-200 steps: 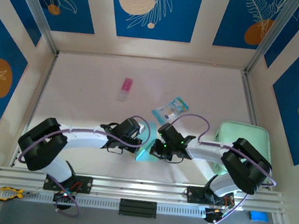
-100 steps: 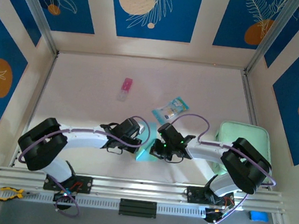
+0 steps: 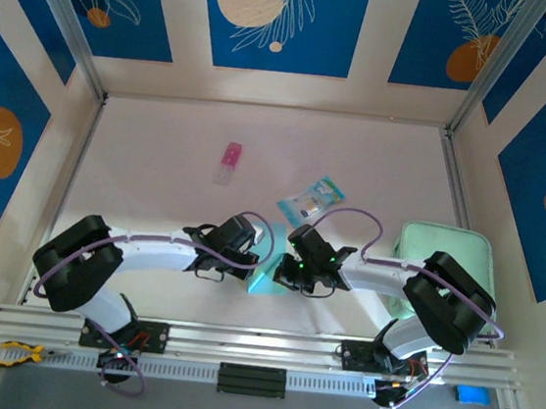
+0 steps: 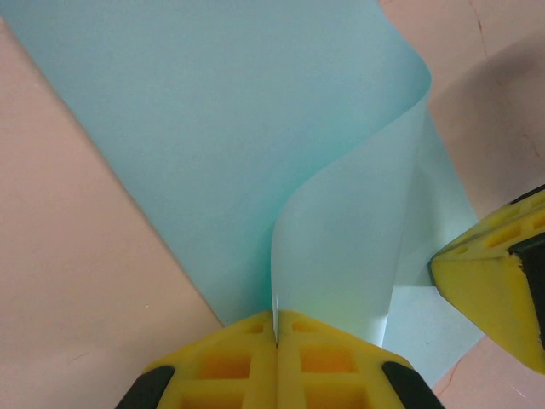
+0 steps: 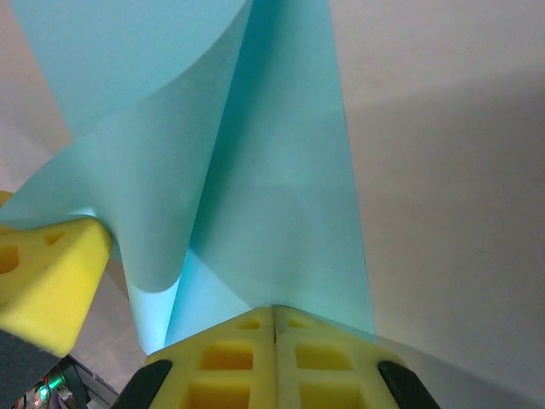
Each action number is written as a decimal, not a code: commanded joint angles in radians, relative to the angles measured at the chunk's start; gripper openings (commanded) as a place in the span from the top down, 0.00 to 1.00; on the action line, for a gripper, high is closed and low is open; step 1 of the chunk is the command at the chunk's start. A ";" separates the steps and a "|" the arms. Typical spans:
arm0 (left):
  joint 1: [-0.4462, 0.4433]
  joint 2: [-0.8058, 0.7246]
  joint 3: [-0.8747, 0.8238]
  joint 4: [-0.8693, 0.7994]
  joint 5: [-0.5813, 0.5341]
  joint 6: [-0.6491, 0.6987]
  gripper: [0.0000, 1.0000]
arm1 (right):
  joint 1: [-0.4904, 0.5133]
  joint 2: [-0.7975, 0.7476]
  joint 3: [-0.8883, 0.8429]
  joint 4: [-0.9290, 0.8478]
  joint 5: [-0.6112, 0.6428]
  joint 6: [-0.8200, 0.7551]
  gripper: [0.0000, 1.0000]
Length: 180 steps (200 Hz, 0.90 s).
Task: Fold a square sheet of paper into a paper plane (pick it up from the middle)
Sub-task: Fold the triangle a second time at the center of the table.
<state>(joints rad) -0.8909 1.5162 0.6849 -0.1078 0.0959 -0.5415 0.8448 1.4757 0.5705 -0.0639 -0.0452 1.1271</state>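
Small pink object (image 3: pixel 228 163) mid-table, teal-and-clear packet (image 3: pixel 311 201) to its right; mint-green bin (image 3: pixel 447 239) at right edge

Smooth matt square sheet of paper (image 4: pixel 230 128)

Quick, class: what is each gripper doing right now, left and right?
Left gripper: closed, pinching an edge of the light-blue sheet.
Right gripper: closed, pinching the same sheet.

Probably a robot lab cell — 2 arms (image 3: pixel 154 248) on an aluminium rail (image 3: pixel 257 344), table (image 3: pixel 158 172) boxed by blue printed panels (image 3: pixel 322 32).
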 commanded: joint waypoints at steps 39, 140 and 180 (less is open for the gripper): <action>0.012 0.002 -0.001 0.002 -0.033 0.015 0.99 | 0.007 0.026 -0.002 -0.062 0.004 -0.008 0.99; 0.012 0.019 0.002 0.006 -0.021 0.016 0.99 | 0.007 0.026 0.000 -0.067 0.004 -0.009 0.99; 0.012 0.028 0.002 0.007 -0.016 0.018 0.99 | 0.008 0.026 0.000 -0.069 0.005 -0.009 0.99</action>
<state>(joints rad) -0.8902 1.5333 0.6849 -0.1047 0.0765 -0.5411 0.8448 1.4757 0.5705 -0.0639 -0.0483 1.1271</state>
